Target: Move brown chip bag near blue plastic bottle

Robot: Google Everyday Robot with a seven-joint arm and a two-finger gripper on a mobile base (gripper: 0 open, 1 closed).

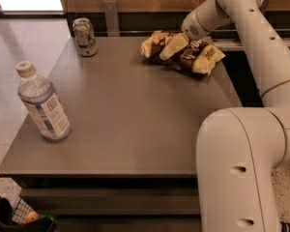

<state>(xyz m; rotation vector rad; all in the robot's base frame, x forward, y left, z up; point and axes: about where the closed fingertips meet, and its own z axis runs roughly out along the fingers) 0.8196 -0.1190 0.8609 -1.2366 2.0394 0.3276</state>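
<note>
The brown chip bag (193, 54) lies crinkled at the far right of the table, dark brown with pale yellow ends and white script. My gripper (174, 46) comes down from the white arm onto the bag's left-middle part and covers some of it. The blue plastic bottle (42, 105), clear with a white cap and a white-and-blue label, stands upright near the table's left edge, far from the bag.
A green-and-white drink can (85, 36) stands at the far left corner of the grey table (130, 124). My white arm's base (241, 173) fills the near right. A wooden wall and ledge run behind the table. A dark basket (9, 219) sits on the floor at lower left.
</note>
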